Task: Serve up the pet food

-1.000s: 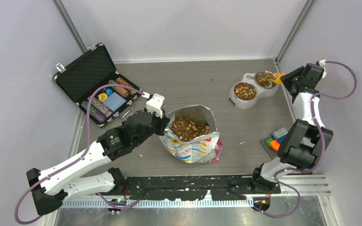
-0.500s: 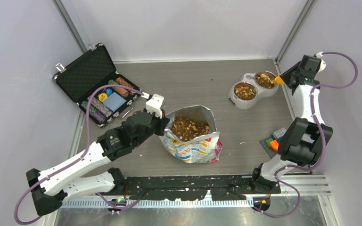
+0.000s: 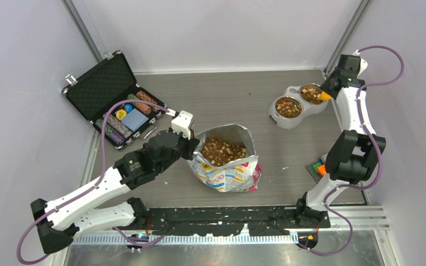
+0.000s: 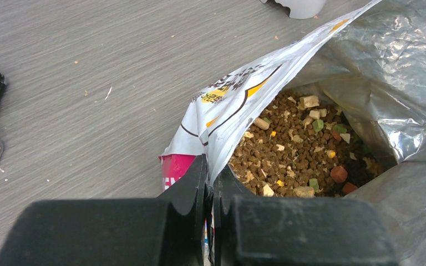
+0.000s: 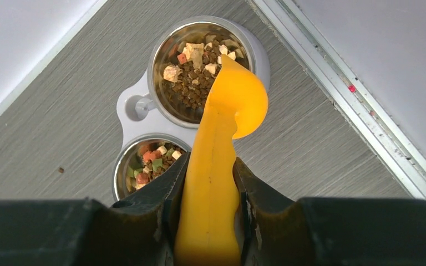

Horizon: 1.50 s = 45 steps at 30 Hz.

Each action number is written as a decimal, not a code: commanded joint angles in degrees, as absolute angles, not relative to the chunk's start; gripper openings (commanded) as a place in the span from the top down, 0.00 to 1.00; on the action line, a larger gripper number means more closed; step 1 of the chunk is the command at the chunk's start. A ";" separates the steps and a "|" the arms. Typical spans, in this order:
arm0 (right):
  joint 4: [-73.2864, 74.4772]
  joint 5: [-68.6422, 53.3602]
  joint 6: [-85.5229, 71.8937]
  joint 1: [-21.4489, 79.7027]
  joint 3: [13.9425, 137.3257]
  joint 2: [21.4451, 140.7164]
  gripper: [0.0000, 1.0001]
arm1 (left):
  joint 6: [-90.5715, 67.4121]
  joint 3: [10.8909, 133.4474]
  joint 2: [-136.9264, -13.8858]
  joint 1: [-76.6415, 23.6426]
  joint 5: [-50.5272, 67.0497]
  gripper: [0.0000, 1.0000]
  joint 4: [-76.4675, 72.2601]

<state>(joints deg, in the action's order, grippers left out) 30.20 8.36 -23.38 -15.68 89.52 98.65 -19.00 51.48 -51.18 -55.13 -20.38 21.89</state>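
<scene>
The pet food is brown kibble with tan, red and green bits, filling an open printed foil bag mid-table. My left gripper is shut on the bag's left rim beside the kibble. A white double bowl at the back right holds kibble in both steel cups. My right gripper is shut on the handle of a yellow scoop, turned bowl-down above the far cup; it shows orange in the top view.
An open black case with striped poker chips and a blue pad sits at the back left. Small coloured blocks lie by the right arm's elbow. A metal rail and the enclosure wall run just right of the bowls.
My right wrist has turned and shifted a little toward the back wall, so the scoop now points down at the far cup. The left arm and the bag have not moved.
</scene>
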 commanded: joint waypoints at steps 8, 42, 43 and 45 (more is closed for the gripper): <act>29.31 15.77 -18.37 -13.59 90.50 93.92 0.95 | -17.57 52.02 -49.83 -55.11 -22.57 1.00 16.44; 20.27 -48.80 -52.45 -14.84 63.77 33.83 0.95 | -20.43 56.06 -50.36 -55.11 -22.07 1.00 22.60; 20.90 -50.41 -52.60 -14.30 64.15 33.04 0.95 | -20.40 56.26 -50.48 -55.11 -22.13 1.00 22.59; 21.89 -52.51 -52.99 -13.76 64.86 30.85 0.95 | -19.97 56.90 -51.23 -55.11 -22.26 1.00 22.67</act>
